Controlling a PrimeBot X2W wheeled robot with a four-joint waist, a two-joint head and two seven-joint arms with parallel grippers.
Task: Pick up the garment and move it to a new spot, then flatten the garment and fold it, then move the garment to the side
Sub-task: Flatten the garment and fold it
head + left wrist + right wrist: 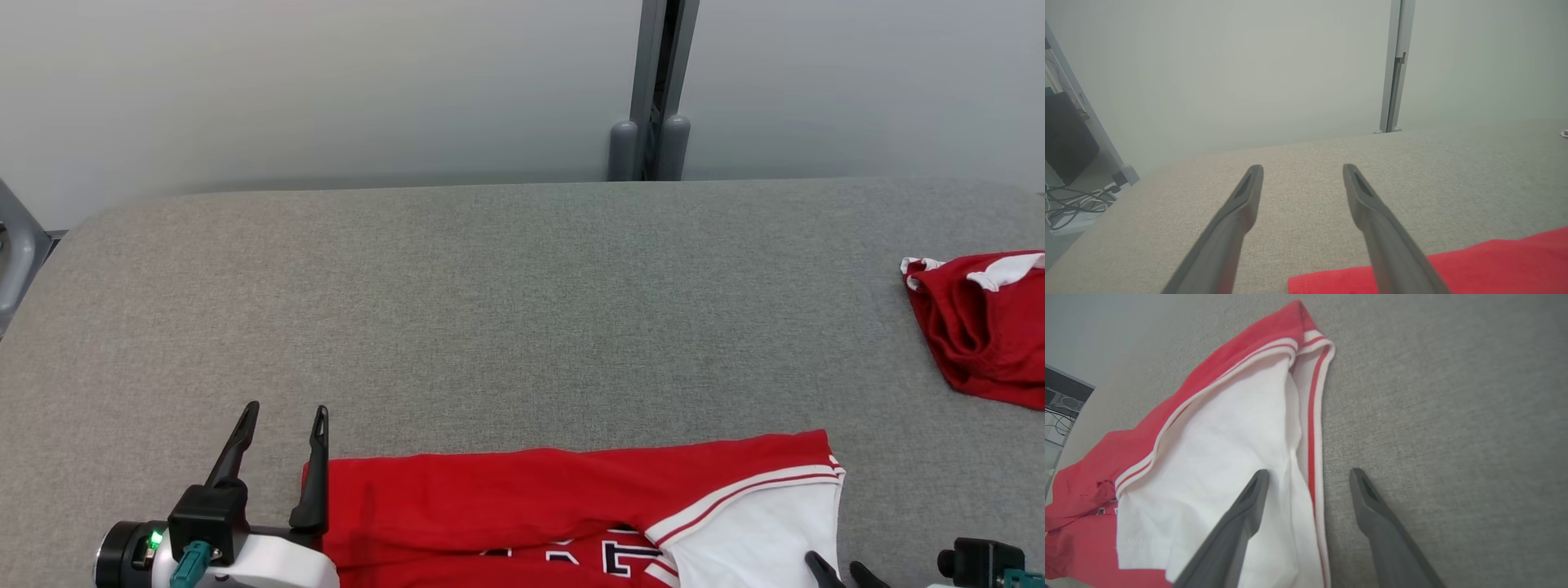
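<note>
So the red jersey (531,506) lay along the table's (522,286) near edge, long axis left-to-right. Left gripper (282,420) sat right at its left end, right gripper (1308,473) straddled the white sleeve's (1216,457) edge. Both wide open, holding nothing.

Head camera high above table (522,286), wrist cameras low, close (red garment (490,506) common to all)

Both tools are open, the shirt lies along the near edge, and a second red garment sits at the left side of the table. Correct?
No. The second garment sits at the right side of the table, as the head view shows. The left tool and right tool are open, and the shirt lies along the near edge.
</note>
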